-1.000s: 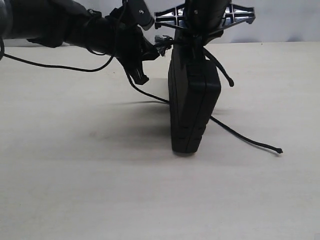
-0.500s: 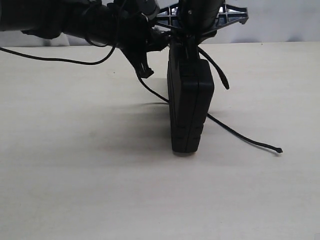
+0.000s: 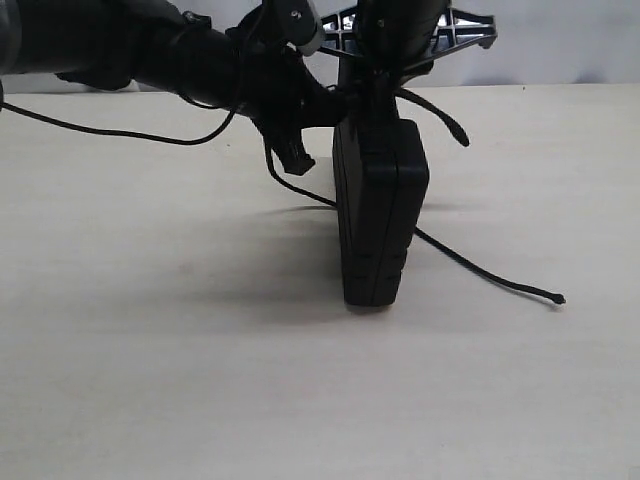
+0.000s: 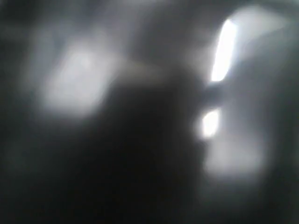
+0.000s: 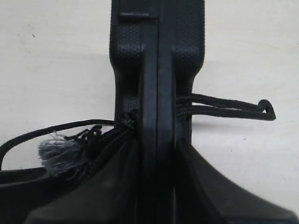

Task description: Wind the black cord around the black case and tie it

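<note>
A: Right, business end first: right gripper (image 5: pixel 158 140)?

B: Clamped partway closed on the top edge of the case (image 3: pixel 380 210), from twelve o'clock. Holding it upright on its narrow edge on the table (image 3: pixel 150 350), mid-scene.

A: And left gripper (image 3: pixel 328 103)?

B: Shut, at the case's ten o'clock, just beside its top corner. Apparently pinching the cord (image 3: pixel 480 272) by the frayed knot (image 5: pixel 56 156); cannot confirm from its own camera, all blur.

A: Cord's run?

B: Crossed over the case's top beside the right gripper, doubled into a small loop (image 5: pixel 266 109) at two o'clock. Slack strand hanging from the left gripper, sloping toward four o'clock to the case's nine-o'clock side. Tail out along the table to four o'clock, ending in the knotted tip (image 3: pixel 556 299).

A: Handling, by guess?

B: Case: rigid, light-looking, matte, probably tippy on that edge; best gripped at the top rim. Cord: limp, thin, braided, likely rough enough to hold a knot but quick to slip from a loose pinch. Take near the frayed knot or the tip, never mid-slack, and pull snug while tying.
</note>
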Robot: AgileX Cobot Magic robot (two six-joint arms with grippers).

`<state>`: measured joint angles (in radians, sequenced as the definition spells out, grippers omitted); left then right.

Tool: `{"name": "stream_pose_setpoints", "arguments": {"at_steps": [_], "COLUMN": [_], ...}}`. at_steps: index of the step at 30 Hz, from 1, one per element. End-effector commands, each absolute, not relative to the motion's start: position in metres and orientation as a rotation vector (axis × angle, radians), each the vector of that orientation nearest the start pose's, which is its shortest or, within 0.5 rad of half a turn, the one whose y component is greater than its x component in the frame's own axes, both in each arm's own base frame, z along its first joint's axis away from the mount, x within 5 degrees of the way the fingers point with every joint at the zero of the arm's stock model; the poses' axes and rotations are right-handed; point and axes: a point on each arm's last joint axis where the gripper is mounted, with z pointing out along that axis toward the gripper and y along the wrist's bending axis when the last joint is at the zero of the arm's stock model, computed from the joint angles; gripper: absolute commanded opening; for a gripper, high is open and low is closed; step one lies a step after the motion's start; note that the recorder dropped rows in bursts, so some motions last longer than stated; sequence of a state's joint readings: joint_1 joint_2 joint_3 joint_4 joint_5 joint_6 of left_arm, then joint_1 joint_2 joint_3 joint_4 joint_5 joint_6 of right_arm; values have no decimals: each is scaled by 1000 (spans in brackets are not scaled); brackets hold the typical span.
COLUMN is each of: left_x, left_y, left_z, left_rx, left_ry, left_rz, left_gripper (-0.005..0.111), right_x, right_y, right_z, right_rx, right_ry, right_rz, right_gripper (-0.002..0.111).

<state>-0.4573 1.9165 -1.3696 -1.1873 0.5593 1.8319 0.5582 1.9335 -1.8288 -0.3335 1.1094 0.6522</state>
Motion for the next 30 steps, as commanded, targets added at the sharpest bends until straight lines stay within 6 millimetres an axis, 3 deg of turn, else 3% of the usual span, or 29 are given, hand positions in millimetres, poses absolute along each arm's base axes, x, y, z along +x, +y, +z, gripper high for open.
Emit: {"name": "stream_pose_setpoints", "arguments": {"at_steps": [1,3,4,8,17,26,30], "left_x": [366,374,374,371,369,390,388], "left_y": [-230,-225,-224,-220,-207,-157,-158], "left_z": [234,235,234,229,248,249,251], "left_rx": [1350,1240,1248,1333,1307,1100,1176], "left_ry": [1708,1764,1779,1816,1838,1976,1904], "left_rz": [-432,-370,-350,-308,-213,-285,-345], "left_gripper": [29,52,56,55,55,55,55], "right_x": [374,374,374,374,374,374,374], "right_y": [207,206,206,206,206,206,206], "right_z": [319,318,318,318,318,318,318], "right_rx": [10,6,6,6,8,9,9], "right_ry": [2584,2587,2587,2587,2589,2590,2592], "right_rz": [29,25,25,25,24,22,21], "right_gripper": [4,4,4,4,4,4,4]}}
